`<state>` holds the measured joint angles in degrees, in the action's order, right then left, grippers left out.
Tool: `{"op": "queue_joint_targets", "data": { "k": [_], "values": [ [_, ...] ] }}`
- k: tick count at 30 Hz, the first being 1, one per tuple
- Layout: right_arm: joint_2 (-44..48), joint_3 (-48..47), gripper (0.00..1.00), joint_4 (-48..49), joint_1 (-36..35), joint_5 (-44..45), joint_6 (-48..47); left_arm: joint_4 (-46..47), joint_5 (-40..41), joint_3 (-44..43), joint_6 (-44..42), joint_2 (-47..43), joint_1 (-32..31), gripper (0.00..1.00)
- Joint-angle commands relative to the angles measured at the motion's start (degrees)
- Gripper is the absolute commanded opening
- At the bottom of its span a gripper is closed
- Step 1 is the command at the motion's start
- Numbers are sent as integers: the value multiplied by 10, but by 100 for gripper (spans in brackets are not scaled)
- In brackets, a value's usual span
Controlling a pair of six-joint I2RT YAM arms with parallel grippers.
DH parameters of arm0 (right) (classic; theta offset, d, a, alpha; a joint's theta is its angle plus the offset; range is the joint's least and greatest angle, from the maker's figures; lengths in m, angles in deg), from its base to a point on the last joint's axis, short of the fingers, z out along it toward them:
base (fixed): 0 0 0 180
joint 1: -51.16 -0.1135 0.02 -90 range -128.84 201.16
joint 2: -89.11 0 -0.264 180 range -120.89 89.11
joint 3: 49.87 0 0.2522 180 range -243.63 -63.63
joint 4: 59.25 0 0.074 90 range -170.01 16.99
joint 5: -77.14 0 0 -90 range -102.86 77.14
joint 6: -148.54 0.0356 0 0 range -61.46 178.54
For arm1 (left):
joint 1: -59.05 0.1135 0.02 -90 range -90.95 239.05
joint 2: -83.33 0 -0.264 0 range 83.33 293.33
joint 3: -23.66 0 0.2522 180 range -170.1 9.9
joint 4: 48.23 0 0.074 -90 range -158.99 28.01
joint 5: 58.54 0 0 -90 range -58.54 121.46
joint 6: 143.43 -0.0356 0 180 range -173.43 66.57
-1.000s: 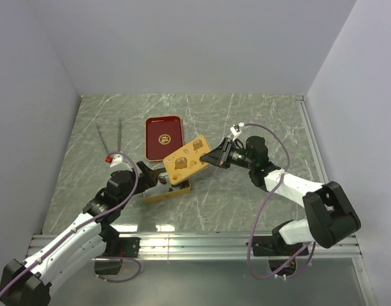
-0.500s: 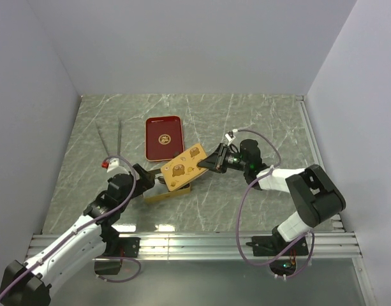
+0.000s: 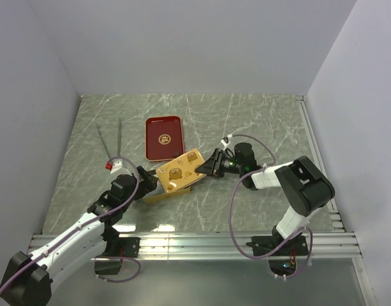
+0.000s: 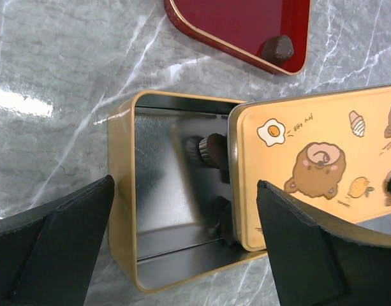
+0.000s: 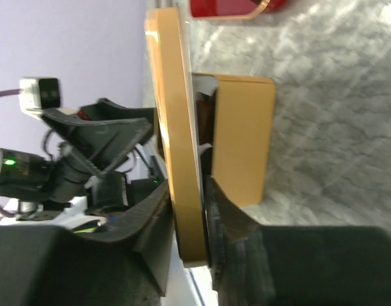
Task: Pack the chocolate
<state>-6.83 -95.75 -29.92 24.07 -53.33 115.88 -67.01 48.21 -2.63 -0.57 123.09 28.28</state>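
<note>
Dark, roundish chocolate lies inside the gold tin, a shiny metal rectangle with rounded corners. It sits between the fingers of the left tool, which is spread wide, flanks the tin and holds nothing. 1 more piece sits on the glossy red tray beyond that tool. The right tool pinches the edge of the flat orange lid, which is printed with cartoon bears and half covers the tin on the grey marbled desk.
</note>
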Motion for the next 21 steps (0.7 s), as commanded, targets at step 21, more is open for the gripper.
{"op": "queue_joint_targets", "data": {
  "k": [21],
  "values": [
    [16, -54, 54, -194, -52, 65, -124, 85, -28, 20, 5, 23, 2, 99]
  ]
}}
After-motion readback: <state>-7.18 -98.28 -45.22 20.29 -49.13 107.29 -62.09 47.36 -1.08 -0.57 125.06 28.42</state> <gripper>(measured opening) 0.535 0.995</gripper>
